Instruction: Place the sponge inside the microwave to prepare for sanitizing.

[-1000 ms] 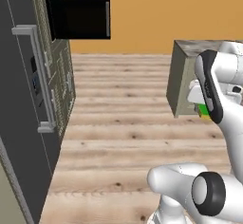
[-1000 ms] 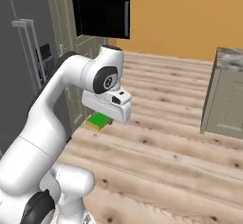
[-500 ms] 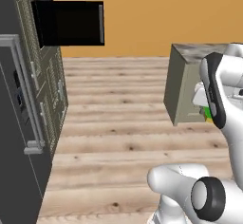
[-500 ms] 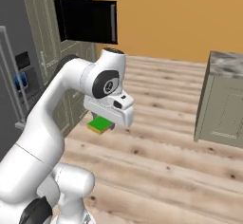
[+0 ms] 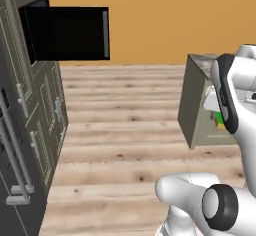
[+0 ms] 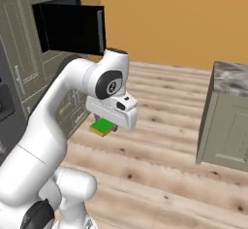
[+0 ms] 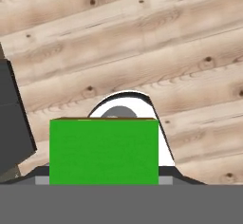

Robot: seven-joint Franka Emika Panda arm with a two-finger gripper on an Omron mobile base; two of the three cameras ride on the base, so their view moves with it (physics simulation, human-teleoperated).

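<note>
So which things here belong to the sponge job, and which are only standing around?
Belong to the job:
- sponge, carried at the fingers
- microwave, door open

Only standing around:
- marble-topped cabinet
- tall grey cabinets
- wooden floor

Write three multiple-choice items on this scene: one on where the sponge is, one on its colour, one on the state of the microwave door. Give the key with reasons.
1. Where is the sponge?
A. under the gripper, above the floor
B. on the marble counter
C. inside the microwave

2. What colour is the sponge?
A. yellow
B. bright green
C. blue

3. What state is the microwave door in?
A. shut
C. removed
B. swung open

Key: 1 A, the right base view shows it under the hand with the wooden floor below; 2 B, the hand view shows a green block; 3 B, the black door stands out from the cabinet wall.
</note>
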